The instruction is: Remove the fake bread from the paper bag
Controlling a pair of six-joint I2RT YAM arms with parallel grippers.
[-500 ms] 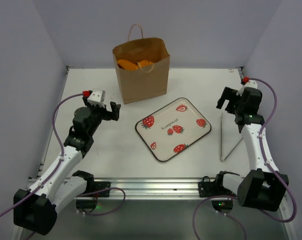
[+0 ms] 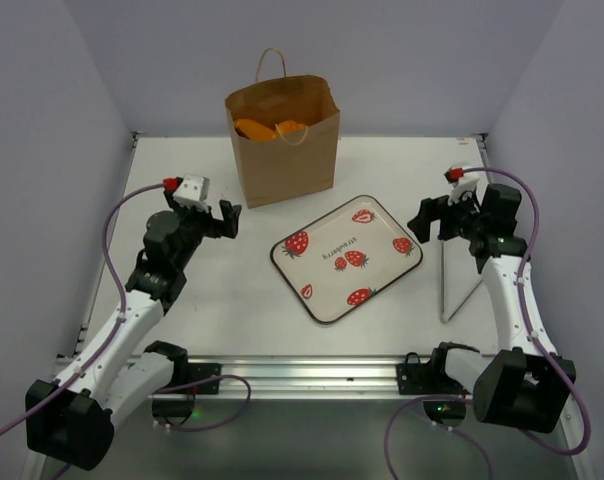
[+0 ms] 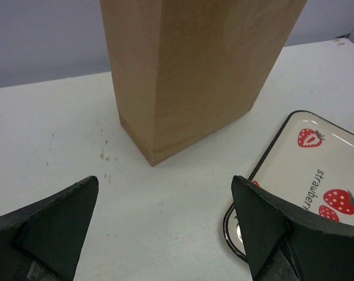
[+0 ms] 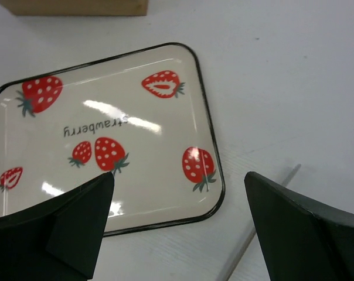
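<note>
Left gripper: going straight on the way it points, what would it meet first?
Most likely the paper bag, framed between the open jaws of the left gripper, though how high on it is unclear. The exact tilt is unclear too; the table could come first.

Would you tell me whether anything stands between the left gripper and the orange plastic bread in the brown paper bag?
Nothing lies on the white table between the left gripper and the tall brown paper bag. The glossy orange plastic bread sits inside, so the bag's wall screens it; only the open top gives access.

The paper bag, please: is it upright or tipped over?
Upright: the paper bag stands on its base, mouth open upward, orange fake bread visible inside.
</note>
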